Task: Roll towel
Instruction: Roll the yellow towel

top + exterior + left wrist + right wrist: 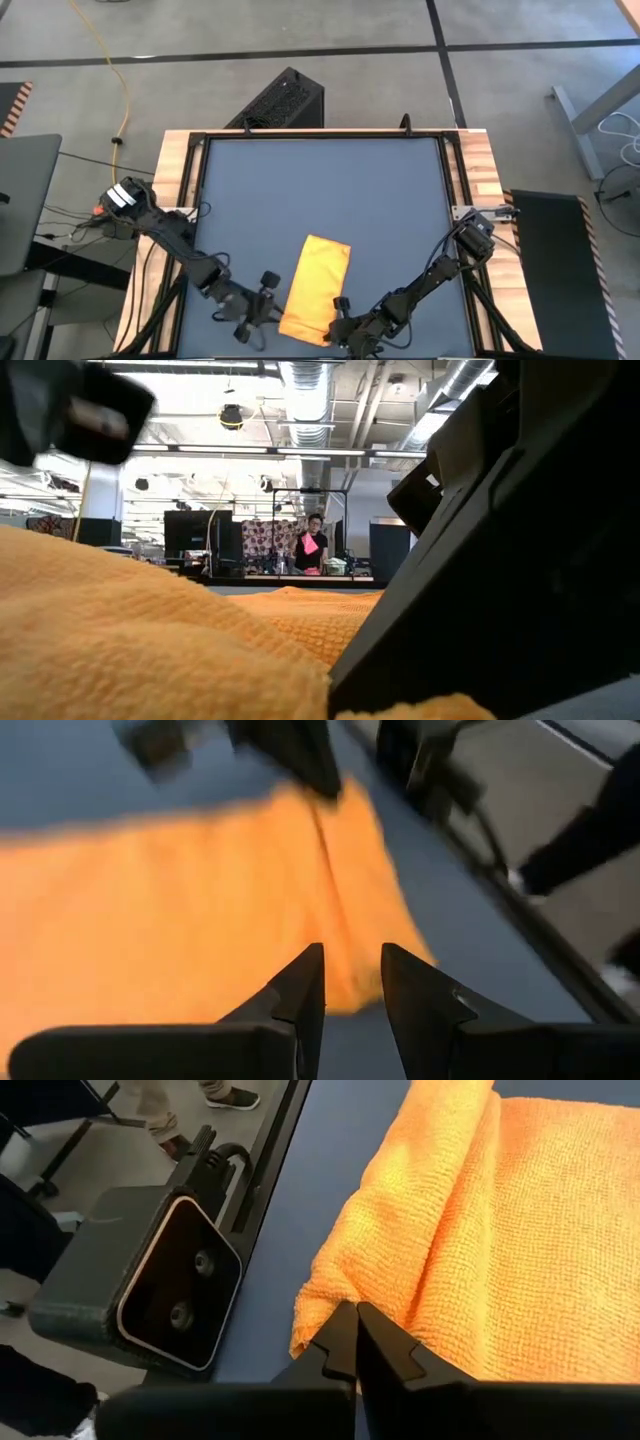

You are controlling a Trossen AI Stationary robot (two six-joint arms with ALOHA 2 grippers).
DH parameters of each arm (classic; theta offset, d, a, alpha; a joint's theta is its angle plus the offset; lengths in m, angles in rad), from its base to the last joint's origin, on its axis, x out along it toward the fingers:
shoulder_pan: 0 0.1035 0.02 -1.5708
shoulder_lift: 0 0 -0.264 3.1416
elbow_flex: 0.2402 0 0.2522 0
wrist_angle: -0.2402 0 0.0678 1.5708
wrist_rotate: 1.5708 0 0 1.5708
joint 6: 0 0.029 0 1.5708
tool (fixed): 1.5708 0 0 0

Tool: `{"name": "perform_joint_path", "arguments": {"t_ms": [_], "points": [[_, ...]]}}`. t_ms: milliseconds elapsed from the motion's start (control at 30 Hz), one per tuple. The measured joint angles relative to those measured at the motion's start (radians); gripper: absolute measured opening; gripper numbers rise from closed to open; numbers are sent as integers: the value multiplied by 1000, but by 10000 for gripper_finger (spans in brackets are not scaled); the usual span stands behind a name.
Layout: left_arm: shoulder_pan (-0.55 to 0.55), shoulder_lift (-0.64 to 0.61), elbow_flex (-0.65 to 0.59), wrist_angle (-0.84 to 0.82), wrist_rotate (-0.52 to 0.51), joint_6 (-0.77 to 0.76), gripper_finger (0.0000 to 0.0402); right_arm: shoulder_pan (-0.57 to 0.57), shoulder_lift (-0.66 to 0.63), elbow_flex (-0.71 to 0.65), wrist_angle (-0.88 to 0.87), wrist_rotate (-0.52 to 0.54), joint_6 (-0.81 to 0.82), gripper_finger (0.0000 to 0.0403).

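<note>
The yellow-orange towel [315,285] lies as a narrow folded strip on the dark table top [320,190], running from the middle toward the near edge. My left gripper [264,300] is raised at the strip's left side near its near end. In the left wrist view its fingers [352,960] stand a little apart over the towel's edge [180,890]; they do not touch it. My right gripper [340,312] is at the strip's right near corner, shut on the cloth [520,1230]. The towel fills the low view's foreground [150,640]. My right gripper [355,1315] pinches the towel's edge [335,1285] at the strip's near right corner, where the cloth is humped up into a fold. The shut fingertips come in low from the table's right, slanting down. The rest of the towel lies slack on the table.
The low camera's housing [170,1280] sits at the table's near edge beside the towel. A black box [285,100] stands behind the far edge. Wooden side rails [175,180] frame the table. Bare table top lies beyond the towel. A person [312,545] stands far off in the room.
</note>
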Motion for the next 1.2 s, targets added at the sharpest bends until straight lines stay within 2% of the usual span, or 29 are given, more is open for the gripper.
{"name": "perform_joint_path", "arguments": {"t_ms": [100,233,433,633,733,1000,1200], "points": [[-55,-35,0,-54,-117,112,89,0,1,0,6,-15,24,23],[-109,-36,0,-66,-148,364,89,0,2,-1,24,-29,30,20],[-133,48,28,-73,-172,666,89,-15,3,-1,41,-90,79,23],[-141,186,143,-68,-280,1002,89,-22,3,-1,42,-99,123,21],[-140,224,162,-44,-278,1069,89,-27,3,-1,42,-103,150,22],[-140,224,160,-44,-281,1181,89,-39,2,-1,42,-104,158,22],[-149,224,160,-106,-261,1274,89,-39,2,-1,41,-104,162,21]]}}
